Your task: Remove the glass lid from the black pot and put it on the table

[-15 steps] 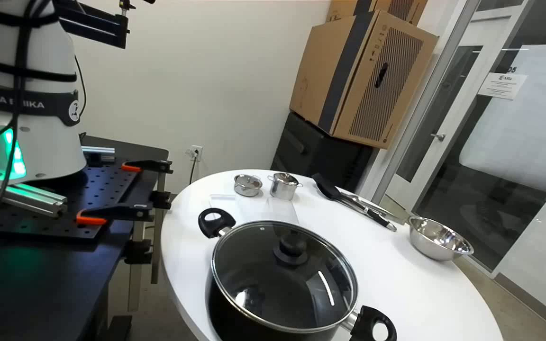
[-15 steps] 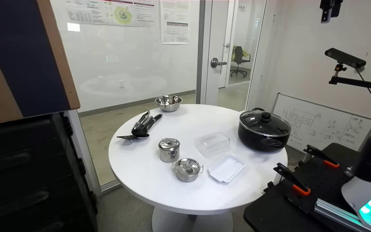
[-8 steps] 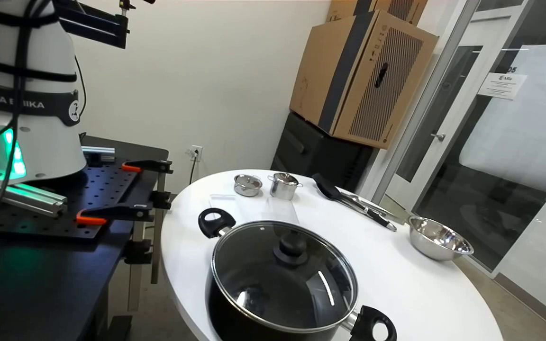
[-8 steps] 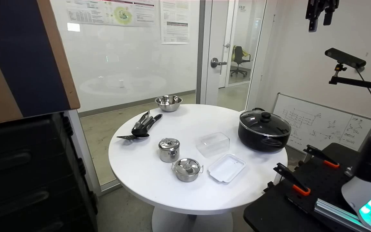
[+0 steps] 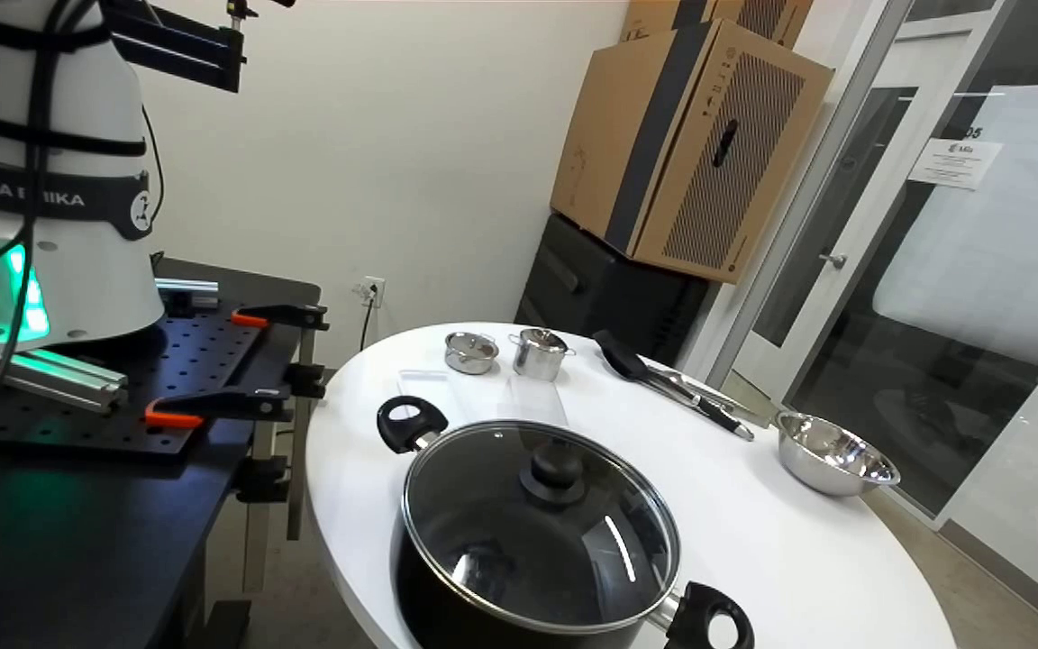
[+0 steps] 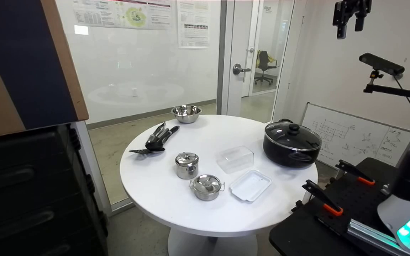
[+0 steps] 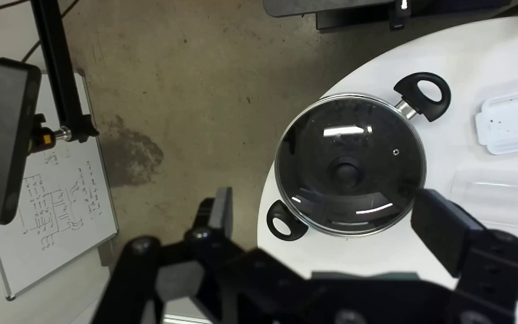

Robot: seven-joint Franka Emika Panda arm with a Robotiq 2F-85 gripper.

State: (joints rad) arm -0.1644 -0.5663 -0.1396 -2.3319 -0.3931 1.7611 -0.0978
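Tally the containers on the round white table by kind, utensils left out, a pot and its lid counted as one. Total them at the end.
Black pot with its glass lid on: 1
Small steel pots: 2
Steel bowl: 1
See-through box: 1
White tray: 1
Total on the table: 6

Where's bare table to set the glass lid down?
The broadest bare patch of the table lies between the black pot, the steel bowl and the utensils. A narrower bare strip separates the shallow steel pot and white tray from the edge. It's crowded around the clear box.
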